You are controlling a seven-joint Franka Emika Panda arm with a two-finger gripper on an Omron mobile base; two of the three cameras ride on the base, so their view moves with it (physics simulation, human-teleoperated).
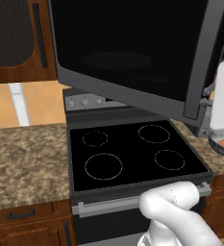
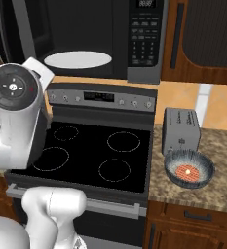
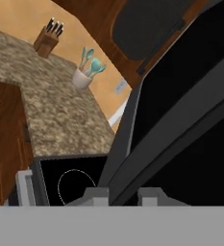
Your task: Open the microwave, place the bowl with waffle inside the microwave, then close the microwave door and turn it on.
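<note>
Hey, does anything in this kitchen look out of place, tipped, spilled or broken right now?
Nothing looks spilled or damaged. The microwave door is swung open over the stove, as the job needs. The bowl sits upright on the counter in front of the toaster, with the waffle inside it.

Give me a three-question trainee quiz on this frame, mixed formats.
1. True or false: the microwave door is open.
2. Where is the bowl with the waffle? A) on the turntable plate B) on the counter in front of the toaster C) on the stove
3. Fill in: in the hand view, a cup of utensils and a ____ block stand on the counter.

Key: 1 true; 2 B; 3 knife.
</note>
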